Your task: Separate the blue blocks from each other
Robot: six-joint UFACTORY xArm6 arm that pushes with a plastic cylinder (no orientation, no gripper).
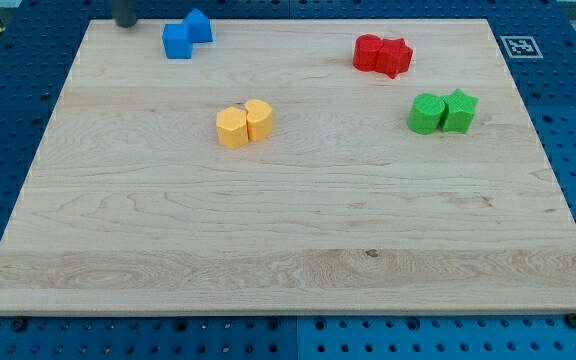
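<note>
Two blue blocks (187, 33) sit touching each other, just to the view's right of the tip (126, 23), slightly lower.

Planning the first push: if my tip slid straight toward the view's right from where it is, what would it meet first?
Probably the left blue block. My tip sits at the board's top edge, just left of the touching blue pair; the right blue block lies behind it. Depth is unclear, so my tip might pass just above them.
</note>
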